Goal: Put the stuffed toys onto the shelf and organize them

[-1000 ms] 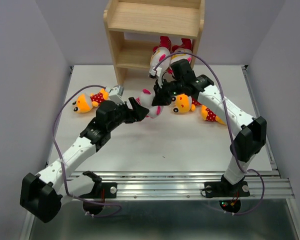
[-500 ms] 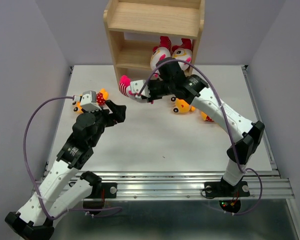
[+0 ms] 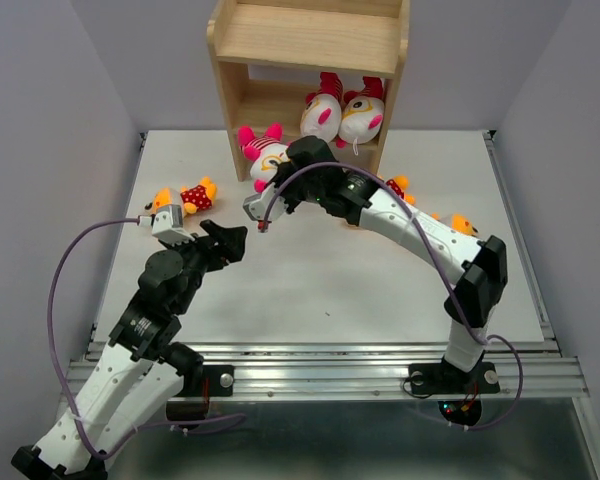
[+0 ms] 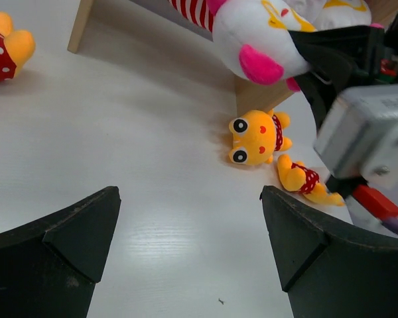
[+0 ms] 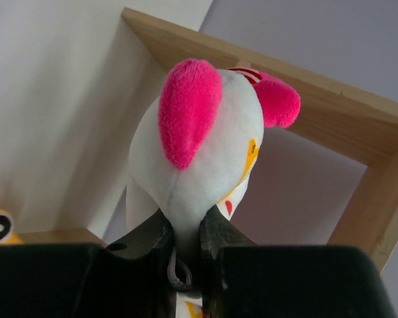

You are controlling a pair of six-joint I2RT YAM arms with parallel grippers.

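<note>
Item: white-headed, pink-eared plush doll [image 5: 199,152], pinched narrowly in right gripper [image 5: 186,248], held aloft, likely for shelving on light wooden shelf [image 5: 331,116] just ahead. Left gripper [image 4: 189,195]: spread wide, empty, over white counter [image 4: 152,165].

Left claw [image 4: 189,199] agape, white toy [image 4: 259,40] overhead, orange toy [image 4: 255,138] beyond

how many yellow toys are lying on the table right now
3 yellow toys: the left one lies left of the shelf. The middle one is near its right foot, half behind the right arm. The right one lies beyond.
</note>
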